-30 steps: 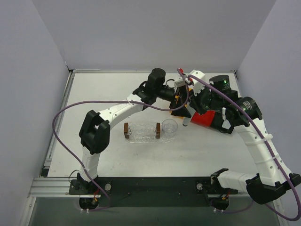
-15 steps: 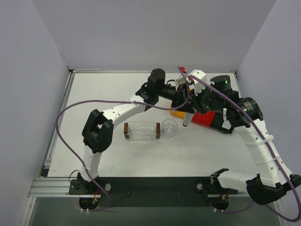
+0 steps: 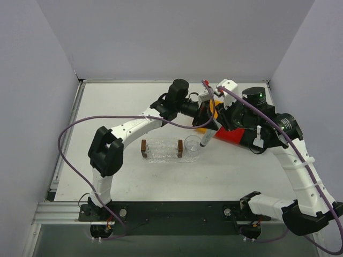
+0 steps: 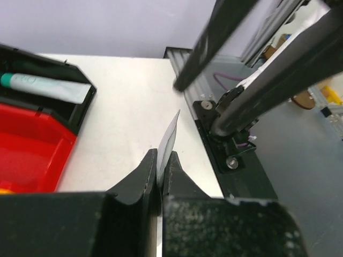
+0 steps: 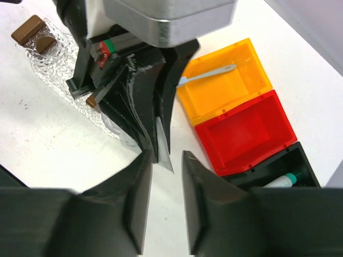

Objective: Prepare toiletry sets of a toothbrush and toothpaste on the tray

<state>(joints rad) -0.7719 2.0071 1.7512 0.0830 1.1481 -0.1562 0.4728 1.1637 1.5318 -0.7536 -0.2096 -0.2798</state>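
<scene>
Black left hand (image 4: pixel 159 160) was clamped on one end of a flat, silvery-grey, wedge-shaped toothpaste tube (image 4: pixel 170 140), held above the white worktop (image 4: pixel 134 96); right hand (image 5: pixel 163 176) stood parted near its tip. Tube judged light, pliable, slippery: grip flat faces.

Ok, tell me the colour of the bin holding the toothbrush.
Yellow bin; the right wrist view shows it best.

A yellow bin (image 5: pixel 231 97), red bin (image 5: pixel 244 131) and black bin (image 5: pixel 298 158) are sitting touching in a row on the table (image 3: pixel 134 101), while a cup (image 3: pixel 193 144) is standing just beside one of two brown blocks (image 3: pixel 180 148).
</scene>
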